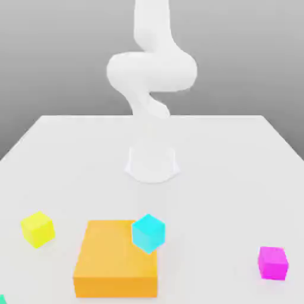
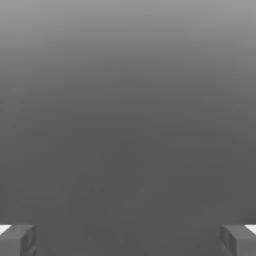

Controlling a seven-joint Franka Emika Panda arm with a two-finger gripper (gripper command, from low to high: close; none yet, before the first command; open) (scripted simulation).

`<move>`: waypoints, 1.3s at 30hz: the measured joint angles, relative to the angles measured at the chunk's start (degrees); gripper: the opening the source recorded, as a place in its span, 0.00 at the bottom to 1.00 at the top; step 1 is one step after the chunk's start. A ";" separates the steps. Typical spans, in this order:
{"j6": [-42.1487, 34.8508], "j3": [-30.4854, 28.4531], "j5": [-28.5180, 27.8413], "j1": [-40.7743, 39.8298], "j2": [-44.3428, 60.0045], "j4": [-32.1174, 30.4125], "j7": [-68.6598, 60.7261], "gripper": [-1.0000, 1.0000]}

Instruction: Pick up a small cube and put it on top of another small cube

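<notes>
Cyan cube (image 1: 148,233): small, bright, resting on the far corner of a flat orange block (image 1: 116,267). Yellow cube (image 1: 38,228): toward the exterior view's left, on the white surface (image 1: 237,178). Magenta cube (image 1: 273,262): right. Hand (image 2: 128,239): fingers (image 2: 17,240) spread wide, grasping nothing.

**No readable markings**

No text, label, brand, number or sign can be read anywhere. The yellow cube (image 1: 38,228), the cyan cube (image 1: 148,233), the magenta cube (image 1: 272,262) and the orange block (image 1: 116,258) all have plain, unmarked faces. The white counter (image 1: 237,172) and the white arm (image 1: 151,71) carry no lettering either.
</notes>
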 joint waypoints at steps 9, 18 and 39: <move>7.14 -1.66 4.40 11.76 19.13 -2.42 -19.18 0.50; 14.20 1.46 6.24 19.55 37.78 -4.81 -36.27 0.50; 29.50 2.43 -3.45 26.59 66.09 -5.39 -45.41 0.00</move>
